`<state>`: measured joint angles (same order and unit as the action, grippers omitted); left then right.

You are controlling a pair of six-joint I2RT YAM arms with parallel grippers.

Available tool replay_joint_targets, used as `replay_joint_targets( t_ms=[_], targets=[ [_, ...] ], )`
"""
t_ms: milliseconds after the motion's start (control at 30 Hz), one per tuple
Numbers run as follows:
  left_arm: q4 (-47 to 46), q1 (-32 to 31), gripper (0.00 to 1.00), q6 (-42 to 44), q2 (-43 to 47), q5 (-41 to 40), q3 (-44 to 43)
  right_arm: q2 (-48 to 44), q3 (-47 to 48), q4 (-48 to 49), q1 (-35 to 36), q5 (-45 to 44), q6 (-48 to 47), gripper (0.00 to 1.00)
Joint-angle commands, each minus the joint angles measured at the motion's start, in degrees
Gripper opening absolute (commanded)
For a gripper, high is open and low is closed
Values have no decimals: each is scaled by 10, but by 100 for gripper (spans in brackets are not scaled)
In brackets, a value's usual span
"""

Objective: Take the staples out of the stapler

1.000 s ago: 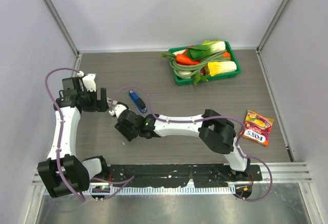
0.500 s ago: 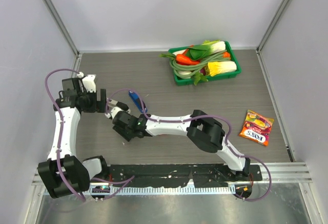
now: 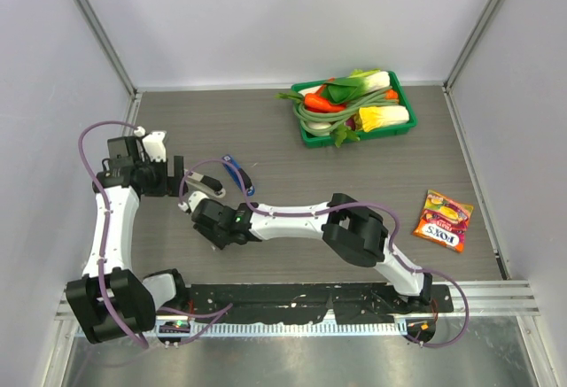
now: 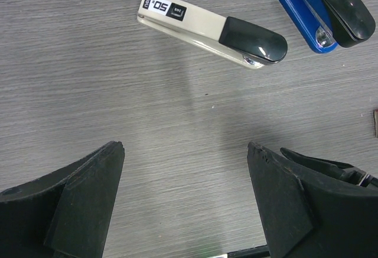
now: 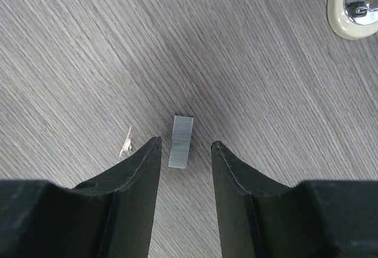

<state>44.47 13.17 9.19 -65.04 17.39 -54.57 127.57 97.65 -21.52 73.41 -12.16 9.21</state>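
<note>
A beige stapler with a black cap [image 4: 212, 30] lies shut on the table, with a blue stapler [image 4: 319, 7] just right of it. Both show in the top view, beige [image 3: 209, 183] and blue [image 3: 237, 174]. The staples [image 5: 181, 141], a short silvery strip, lie flat on the table. My right gripper [image 5: 186, 142] is open, with its fingertips on either side of the strip and not touching it. The gripper sits just near of the beige stapler [image 3: 205, 220]. My left gripper [image 4: 186, 149] is open and empty, left of the beige stapler [image 3: 180, 179].
A green tray of toy vegetables [image 3: 306, 132] stands at the back right. A sweets packet [image 3: 445, 220] lies at the right. A small pale scrap [image 5: 126, 142] lies beside my right gripper's left finger. Cage walls close in the left, back and right sides.
My right gripper has come down closer to the table, and its arm has folded further left. The left arm has barely moved.
</note>
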Motion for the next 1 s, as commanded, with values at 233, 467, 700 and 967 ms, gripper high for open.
replay_joint_targets(
  t_ms=[233,467,700,967],
  targets=[
    [-4,5,89,5,25,7,3,0,9,6,2,-1,7,40],
    [-2,7,89,7,28,6,2,13,25,-5,3,12,9,34],
    [-2,9,89,9,30,8,3,18,26,-11,3,14,12,31],
    [-4,10,89,11,32,13,9,-7,8,-11,3,-11,19,7]
  ],
)
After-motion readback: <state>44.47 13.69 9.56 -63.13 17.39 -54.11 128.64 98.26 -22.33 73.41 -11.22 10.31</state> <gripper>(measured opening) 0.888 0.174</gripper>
